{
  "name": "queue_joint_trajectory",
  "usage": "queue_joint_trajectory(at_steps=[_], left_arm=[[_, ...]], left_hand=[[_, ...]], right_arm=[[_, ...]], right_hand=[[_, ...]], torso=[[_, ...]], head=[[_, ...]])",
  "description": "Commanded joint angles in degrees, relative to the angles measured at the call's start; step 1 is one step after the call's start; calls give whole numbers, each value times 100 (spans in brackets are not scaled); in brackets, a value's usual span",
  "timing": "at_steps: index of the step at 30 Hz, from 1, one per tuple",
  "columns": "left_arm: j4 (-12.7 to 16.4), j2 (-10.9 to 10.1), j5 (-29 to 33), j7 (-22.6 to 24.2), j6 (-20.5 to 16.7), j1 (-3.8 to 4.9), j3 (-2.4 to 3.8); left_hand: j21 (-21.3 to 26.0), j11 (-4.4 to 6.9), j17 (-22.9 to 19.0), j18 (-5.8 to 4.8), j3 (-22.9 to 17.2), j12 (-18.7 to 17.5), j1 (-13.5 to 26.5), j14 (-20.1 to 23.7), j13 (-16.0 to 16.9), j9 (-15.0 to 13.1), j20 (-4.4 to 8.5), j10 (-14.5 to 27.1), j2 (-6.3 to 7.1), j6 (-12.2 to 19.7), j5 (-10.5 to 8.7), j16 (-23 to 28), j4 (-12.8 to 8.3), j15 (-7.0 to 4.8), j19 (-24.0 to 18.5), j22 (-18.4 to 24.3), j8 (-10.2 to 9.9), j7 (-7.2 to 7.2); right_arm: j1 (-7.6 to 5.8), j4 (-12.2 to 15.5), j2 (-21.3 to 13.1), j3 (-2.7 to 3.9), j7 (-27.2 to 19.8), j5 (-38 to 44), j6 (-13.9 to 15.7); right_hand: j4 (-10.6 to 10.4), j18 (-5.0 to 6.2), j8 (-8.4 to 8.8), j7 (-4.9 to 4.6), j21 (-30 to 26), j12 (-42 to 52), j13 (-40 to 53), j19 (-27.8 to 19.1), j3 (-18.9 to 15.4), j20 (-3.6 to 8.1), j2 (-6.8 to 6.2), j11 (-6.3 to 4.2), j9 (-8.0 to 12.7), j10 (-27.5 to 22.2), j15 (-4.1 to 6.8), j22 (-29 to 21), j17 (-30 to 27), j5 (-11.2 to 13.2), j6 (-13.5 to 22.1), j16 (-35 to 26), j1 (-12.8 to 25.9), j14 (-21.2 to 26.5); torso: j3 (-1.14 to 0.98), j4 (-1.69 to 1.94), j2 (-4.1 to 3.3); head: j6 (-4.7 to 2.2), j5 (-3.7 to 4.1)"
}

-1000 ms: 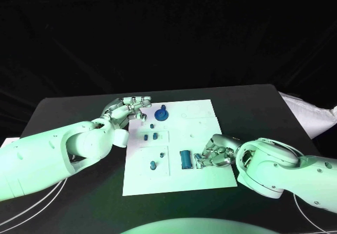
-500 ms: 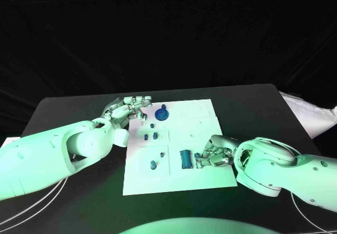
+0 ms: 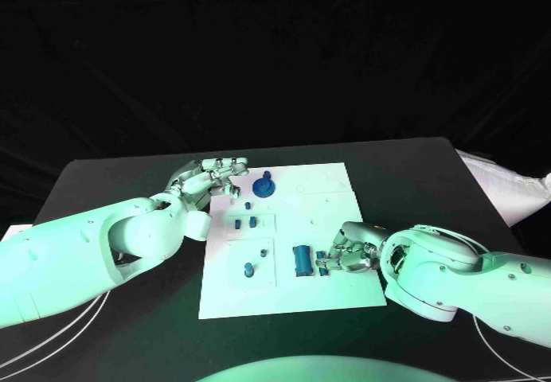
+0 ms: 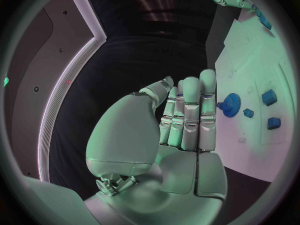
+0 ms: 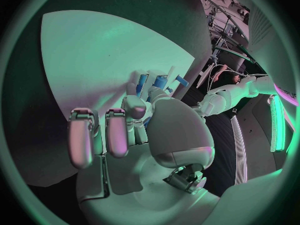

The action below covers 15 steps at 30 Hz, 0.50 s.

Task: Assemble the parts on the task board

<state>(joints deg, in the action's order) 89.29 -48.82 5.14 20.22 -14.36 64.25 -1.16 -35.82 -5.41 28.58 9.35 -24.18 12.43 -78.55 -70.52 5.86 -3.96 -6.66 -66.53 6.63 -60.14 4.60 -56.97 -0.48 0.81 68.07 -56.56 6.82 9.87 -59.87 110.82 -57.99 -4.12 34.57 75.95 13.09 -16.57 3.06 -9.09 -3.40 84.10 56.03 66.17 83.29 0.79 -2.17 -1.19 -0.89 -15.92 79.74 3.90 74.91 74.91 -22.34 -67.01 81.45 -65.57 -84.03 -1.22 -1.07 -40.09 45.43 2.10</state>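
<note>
Assembly midway: several blue parts (image 3: 263,187) seated on task board (image 3: 327,294); right hand (image 3: 348,255) pinching blue block (image 3: 302,259), unplaced; left hand (image 3: 212,177) released, fingers straight.

One task board (image 3: 327,294), eight parts (image 3: 265,188)

Left hand (image 3: 210,177) flat, fingers together; right hand (image 3: 350,253) curled.
</note>
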Motion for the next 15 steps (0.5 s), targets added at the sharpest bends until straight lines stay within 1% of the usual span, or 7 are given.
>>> queue_joint_trajectory(at_steps=[1,6,11,12,15], left_arm=[[12,3,-27,11,121,1,3],[6,1,-27,3,129,1,3],[2,-2,-27,-2,131,1,3],[1,-2,-27,-2,131,1,2],[-2,0,-27,-5,135,1,2]], left_hand=[[14,2,-5,86,23,12,-25,14,6,6,15,28,-13,52,14,28,3,-16,8,4,37,-1],[14,2,-5,86,23,12,-25,14,6,6,15,28,-13,52,14,28,3,-16,8,4,37,-1],[24,1,-8,87,28,17,-23,16,6,7,15,33,-14,55,14,28,3,-15,6,10,37,0],[24,1,-8,87,28,17,-23,16,6,7,15,33,-14,55,14,28,3,-15,6,10,37,0],[24,1,-8,87,28,17,-23,16,6,7,15,33,-14,55,14,28,3,-15,6,10,37,0]], right_arm=[[9,53,-4,-2,-50,166,-58],[10,122,-64,-2,-64,256,-10],[10,166,-133,-1,-69,338,5],[9,169,-144,-1,-71,349,-4],[9,169,-166,-1,-82,372,-70]], right_hand=[[0,-66,-18,-2,36,35,23,30,-100,8,9,5,-18,50,55,594,243,147,-48,35,87,-368],[-6,-68,-25,5,41,68,64,37,-243,12,38,-1,-42,68,59,605,269,267,-61,50,182,-373],[-5,-69,-25,7,43,65,68,39,-281,13,41,-2,-49,69,59,608,268,288,-62,49,203,-372],[5,-69,-25,7,44,62,68,40,-291,13,37,-4,-51,68,60,609,267,292,-61,48,187,-372],[124,-68,-20,9,41,49,80,38,-340,18,1,-8,-71,63,64,608,262,444,-50,42,-58,-370]], torso=[[-2,0,-1],[-6,-3,1],[-4,-5,2],[-3,-4,3],[-6,-3,1]], head=[[0,-7],[5,-23],[4,-24],[6,-23],[4,-20]])
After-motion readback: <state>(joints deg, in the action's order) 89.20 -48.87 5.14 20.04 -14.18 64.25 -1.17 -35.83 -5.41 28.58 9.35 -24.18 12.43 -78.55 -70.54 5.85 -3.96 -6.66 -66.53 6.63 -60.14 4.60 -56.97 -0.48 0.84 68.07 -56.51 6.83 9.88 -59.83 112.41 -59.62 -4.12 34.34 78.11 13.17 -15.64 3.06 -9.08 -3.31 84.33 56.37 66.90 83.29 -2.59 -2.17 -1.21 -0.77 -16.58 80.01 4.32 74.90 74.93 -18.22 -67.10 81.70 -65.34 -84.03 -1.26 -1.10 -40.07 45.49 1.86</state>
